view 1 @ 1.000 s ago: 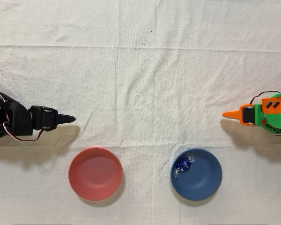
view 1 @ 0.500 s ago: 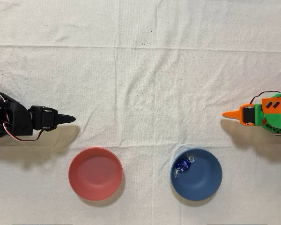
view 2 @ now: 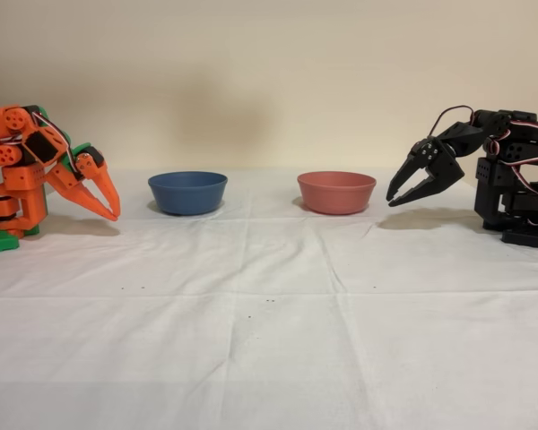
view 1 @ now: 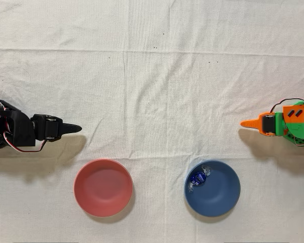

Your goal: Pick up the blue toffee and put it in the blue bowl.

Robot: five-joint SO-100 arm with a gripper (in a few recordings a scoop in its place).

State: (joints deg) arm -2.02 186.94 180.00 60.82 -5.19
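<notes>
Overhead view: blue toffee in blue bowl, well apart from gripper.

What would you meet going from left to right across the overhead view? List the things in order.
Idle black arm → pink-red bowl → blue toffee, lying in the left part of the blue bowl → orange arm's gripper.

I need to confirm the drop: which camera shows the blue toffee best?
The overhead view: the blue toffee lies in plain sight inside the blue bowl, near its upper-left rim. In the fixed view the bowl's wall hides its inside, so the candy can't be checked there.
</notes>
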